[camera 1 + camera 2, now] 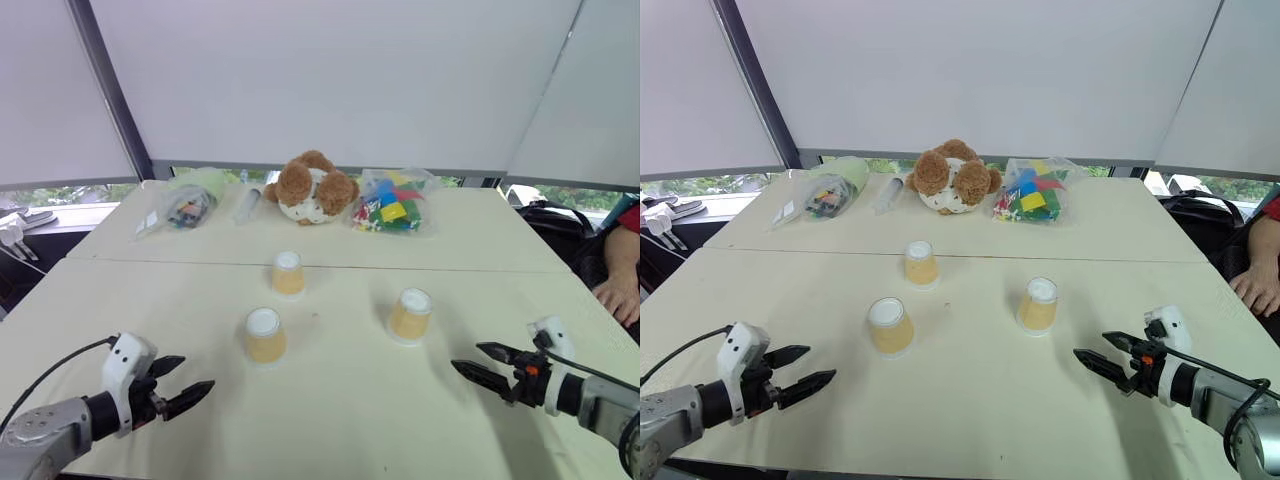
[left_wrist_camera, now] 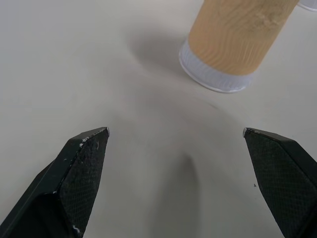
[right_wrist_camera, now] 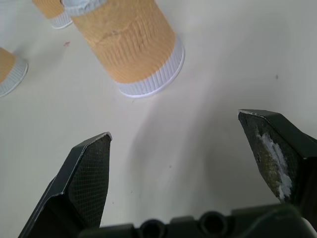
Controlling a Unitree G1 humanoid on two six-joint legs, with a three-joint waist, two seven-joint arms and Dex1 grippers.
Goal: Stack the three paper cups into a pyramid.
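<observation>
On the pale tabletop (image 1: 330, 420) we see the three paper cups (image 1: 288, 273) (image 1: 265, 335) (image 1: 410, 314) upside down, apart, around its middle. Our left gripper (image 1: 185, 381) and right gripper (image 1: 478, 362) hover near the near edge, fingers spread, holding nothing. A teddy bear (image 1: 311, 187) sits by the far edge.

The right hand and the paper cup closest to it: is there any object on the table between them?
Nothing visible. The right hand, open, points at the nearest paper cup across bare table. The other two cups stand further to its left, and the teddy bear and bags sit at the far edge.
</observation>
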